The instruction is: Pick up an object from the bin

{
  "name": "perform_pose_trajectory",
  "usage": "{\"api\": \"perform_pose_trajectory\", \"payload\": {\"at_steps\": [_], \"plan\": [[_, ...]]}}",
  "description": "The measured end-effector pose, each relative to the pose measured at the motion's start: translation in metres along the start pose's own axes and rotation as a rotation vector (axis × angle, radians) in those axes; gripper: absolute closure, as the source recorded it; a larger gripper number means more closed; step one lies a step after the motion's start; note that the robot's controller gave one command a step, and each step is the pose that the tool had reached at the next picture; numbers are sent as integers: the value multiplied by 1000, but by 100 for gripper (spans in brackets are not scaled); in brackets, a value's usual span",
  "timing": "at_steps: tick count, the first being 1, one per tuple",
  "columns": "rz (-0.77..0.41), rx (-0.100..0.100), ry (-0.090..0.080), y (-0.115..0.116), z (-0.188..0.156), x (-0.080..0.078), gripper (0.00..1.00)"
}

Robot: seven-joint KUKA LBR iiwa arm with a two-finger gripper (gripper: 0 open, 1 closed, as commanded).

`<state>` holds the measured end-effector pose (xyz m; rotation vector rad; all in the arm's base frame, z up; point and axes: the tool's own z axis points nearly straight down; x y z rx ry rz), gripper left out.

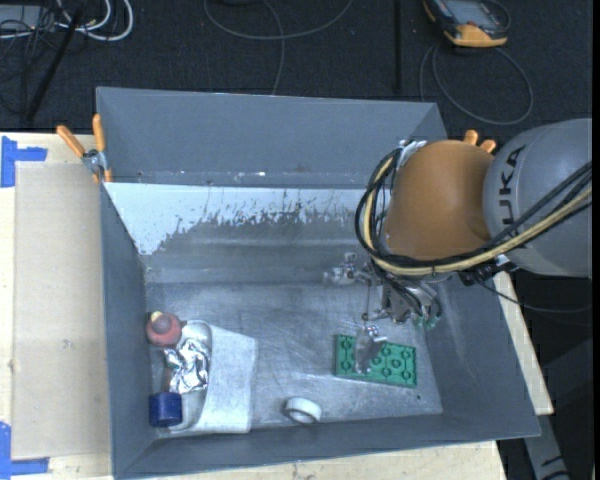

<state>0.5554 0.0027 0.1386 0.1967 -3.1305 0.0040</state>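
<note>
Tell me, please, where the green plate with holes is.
The green plate lies at the lower right of the bin in the camera view, under the gripper, right of the white ring.

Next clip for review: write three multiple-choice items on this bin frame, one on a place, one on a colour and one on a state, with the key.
1. Where in the bin does the tool hang?
A. over the front left corner
B. over the right part, above the green plate
C. outside the rim

2. What colour is the small cap near the front left corner?
A. blue
B. yellow
C. black

3. How does the green plate lie?
A. flat on the bin floor
B. upright against a wall
C. propped on the rim

Key:
1 B: the tool's tip sits over the plate's left end.
2 A: the cap, beside the white cloth, is plainly blue.
3 A: most of the plate's dotted face shows from above.
</note>
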Motion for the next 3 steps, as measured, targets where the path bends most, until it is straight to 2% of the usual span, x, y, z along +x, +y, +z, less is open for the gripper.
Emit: {"api": "perform_pose_trajectory", "payload": {"at_steps": [1, 2, 3], "plan": [[119, -2, -9, -43, 69, 60, 0], [116, -2, -16, -43, 64, 56, 100], [125, -1, -13, -46, -107, 61, 100]]}}
